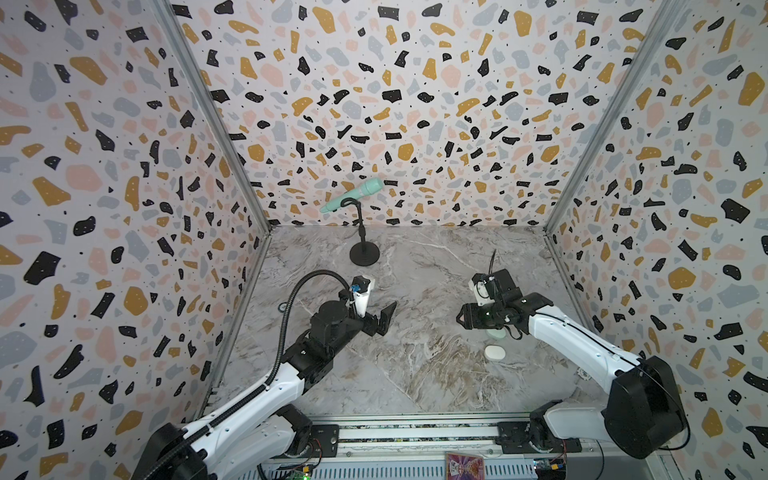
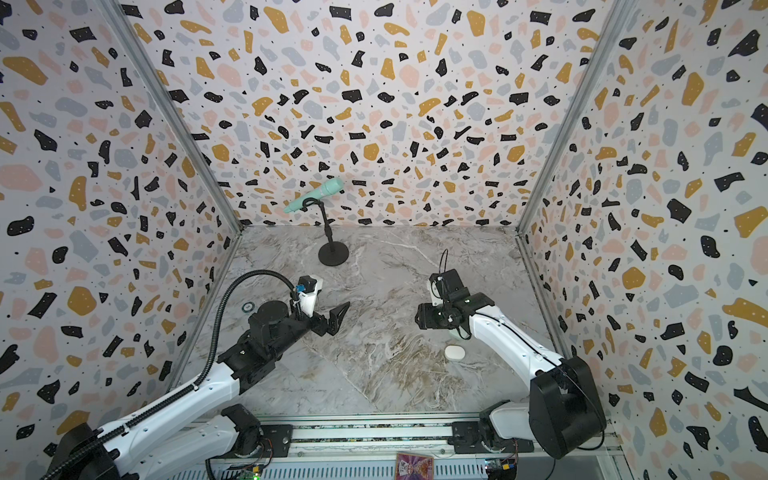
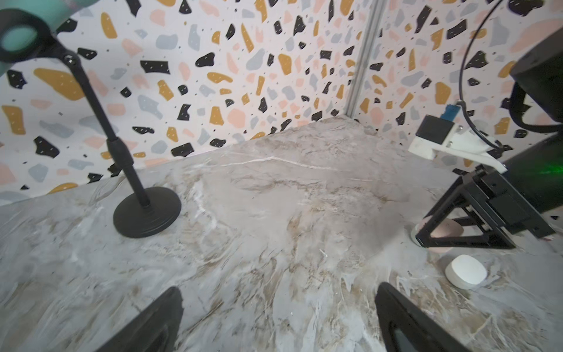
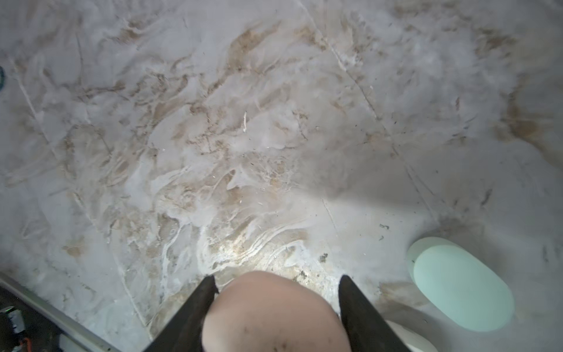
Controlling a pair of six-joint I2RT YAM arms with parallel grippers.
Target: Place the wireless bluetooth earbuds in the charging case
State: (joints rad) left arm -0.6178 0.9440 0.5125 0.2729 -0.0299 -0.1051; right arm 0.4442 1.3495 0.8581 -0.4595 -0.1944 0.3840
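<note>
At left, we see the left pincer (image 1: 384,318) spread wide and empty above the grey marble-patterned surface (image 1: 415,374). At right, the right pincer (image 4: 277,279) is clamped part-open on a pale pink pebble-shaped charging case (image 4: 274,314). A pale mint case (image 4: 460,286) lies just beside it and a white case (image 1: 494,353) is near; we cannot make out the earbuds.

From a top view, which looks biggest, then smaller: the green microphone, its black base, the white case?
1. mint green plastic microphone
2. round black stand base
3. white pebble-shaped case
The raised microphone is nearer the camera, so it may look bigger.
</note>
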